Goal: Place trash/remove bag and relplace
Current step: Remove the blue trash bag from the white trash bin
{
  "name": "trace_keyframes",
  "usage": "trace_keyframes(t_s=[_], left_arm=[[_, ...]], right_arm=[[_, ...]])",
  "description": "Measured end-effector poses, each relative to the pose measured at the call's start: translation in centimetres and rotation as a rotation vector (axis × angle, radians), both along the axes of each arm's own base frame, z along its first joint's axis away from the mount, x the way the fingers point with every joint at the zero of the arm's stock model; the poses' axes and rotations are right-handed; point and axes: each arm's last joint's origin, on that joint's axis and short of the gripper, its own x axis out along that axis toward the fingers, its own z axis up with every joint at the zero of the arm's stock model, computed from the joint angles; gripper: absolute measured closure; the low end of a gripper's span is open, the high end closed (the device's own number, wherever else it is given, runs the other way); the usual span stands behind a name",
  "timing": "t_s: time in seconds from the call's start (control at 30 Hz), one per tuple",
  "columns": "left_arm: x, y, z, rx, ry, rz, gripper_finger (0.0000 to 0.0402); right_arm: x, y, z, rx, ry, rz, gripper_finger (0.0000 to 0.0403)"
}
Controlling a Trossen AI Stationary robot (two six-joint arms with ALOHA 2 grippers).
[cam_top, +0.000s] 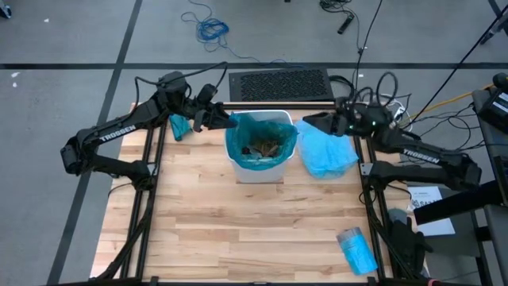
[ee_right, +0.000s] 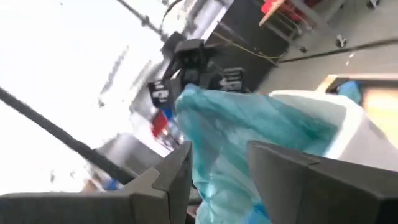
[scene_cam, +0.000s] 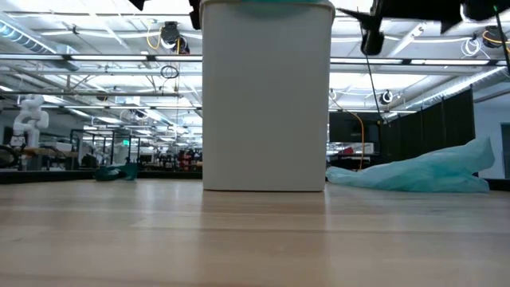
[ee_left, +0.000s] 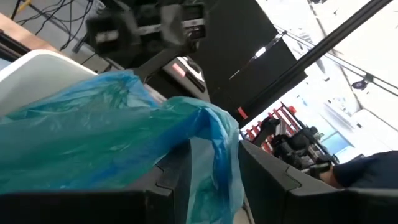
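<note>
A white bin (cam_top: 258, 163) stands mid-table toward the far edge, lined with a blue bag (cam_top: 274, 127). Brown crumpled trash (cam_top: 262, 147) lies inside the bag. My left gripper (cam_top: 230, 121) is at the bin's far left corner, part open at the bag's rim. My right gripper (cam_top: 305, 123) is at the far right corner, likewise part open at the rim. In the low view the bin (scene_cam: 267, 96) stands on its base on the table, and the grippers are mostly out of the frame above it. My left gripper (ee_left: 214, 149) has a gathered fold of the bag's rim (ee_left: 211, 134) loose between its two parted fingers. It comes in about level from the table's left. The film runs back over the bin's white rim (ee_left: 37, 62). My right gripper (ee_right: 219, 149) has its two fingers apart, with a bunched fold of the bag's rim (ee_right: 217, 124) unpinched beyond them. It comes in about level from the table's right. The film rises to a peak past the fingertips and runs back to the bin's rim (ee_right: 336, 112).
A loose blue bag (cam_top: 327, 155) lies spread on the table just right of the bin. A small blue wad (cam_top: 178, 125) lies by the left arm. A blue packet (cam_top: 355, 248) sits near the right near corner. The table's near half has free room.
</note>
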Motion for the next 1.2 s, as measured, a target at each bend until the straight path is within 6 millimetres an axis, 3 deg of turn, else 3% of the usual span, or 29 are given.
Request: trace_keyframes(t_s=[0.1,0.17,0.57,0.77,1.0,1.2], left_arm=[[0.0,0.0,0.0,0.004,0.002,0.000,0.0274],[0.0,0.0,-0.2,0.024,0.008,-0.002,0.0274],[-0.1,0.0,-0.9,0.039,0.058,-0.007,0.0274],[-0.1,-0.1,-1.0,0.029,0.068,-0.022,0.0274],[-1.2,-0.9,-2.4,-0.042,0.212,-0.110,0.0274],[-1.6,-0.9,-2.5,0.000,0.246,-0.030,0.0274]], right_arm=[[-0.2,0.2,-2.4,0.105,-0.008,0.019,0.0257],[0.0,0.5,-2.9,0.134,-0.008,0.027,0.0257],[0.5,1.2,-3.8,0.149,0.084,0.060,0.0271],[0.5,1.2,-3.6,0.131,0.070,0.054,0.0273],[0.4,1.2,-3.3,0.109,0.032,0.053,0.0273],[0.4,1.2,-3.0,0.096,0.006,0.054,0.0273]])
